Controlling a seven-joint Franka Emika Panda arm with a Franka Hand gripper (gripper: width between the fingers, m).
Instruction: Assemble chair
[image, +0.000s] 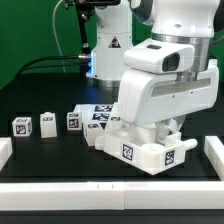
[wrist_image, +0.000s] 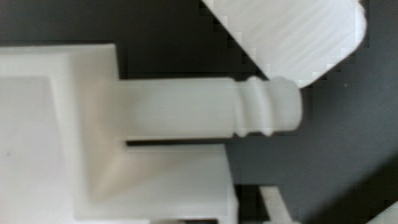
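Shut almost completely, the gripper (image: 162, 130) hangs low over the chair (image: 140, 150), which lies in parts near the middle of the black worktop (image: 60, 165). Its tips are hidden behind the white part's walls, so I cannot tell if it touches the part or holds it. The wrist view shows a thick block (wrist_image: 71, 120) with a grooved peg (wrist_image: 210, 105) very close. I judge the part is being moved, and next it goes to the white frame's right corner. Three small tagged blocks (image: 47, 122) wait apart, at the exterior view's left.
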